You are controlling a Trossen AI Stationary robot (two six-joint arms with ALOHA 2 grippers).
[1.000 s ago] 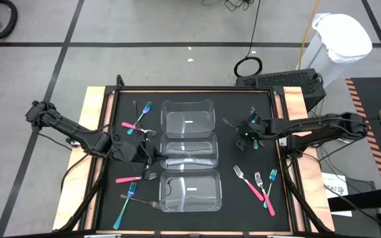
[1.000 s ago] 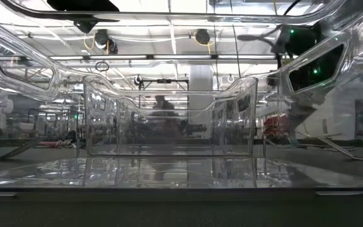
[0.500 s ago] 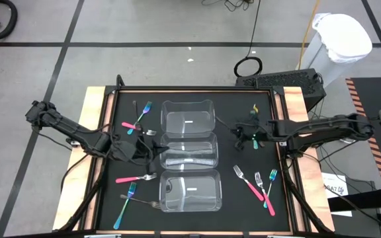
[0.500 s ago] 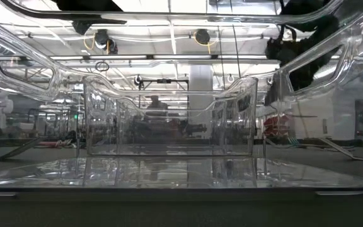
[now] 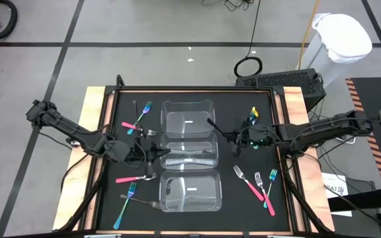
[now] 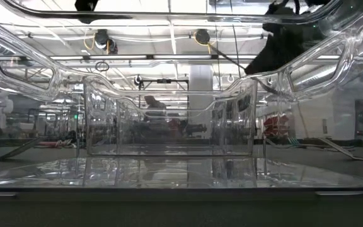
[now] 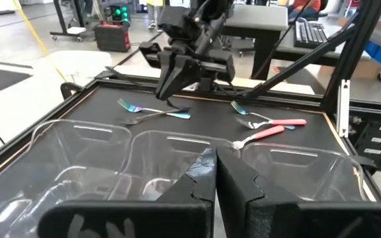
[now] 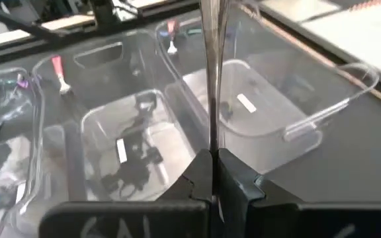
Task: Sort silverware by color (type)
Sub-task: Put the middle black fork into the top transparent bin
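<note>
Moved: right pincer (image 5: 233, 137) has come closer to the clear containers (image 5: 188, 121), carrying a grey fork (image 5: 217, 127).
Right pincer: clamped on that fork.
Left pincer (image 5: 152, 153): closed, empty, beside middle container.
Other forks (image 5: 253, 185): lying on the surface (image 5: 243, 106).

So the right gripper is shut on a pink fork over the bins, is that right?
Not pink. The right gripper is shut on a dark grey fork over the bins; the right wrist view shows its plain metal shaft running up from the closed fingers.
</note>
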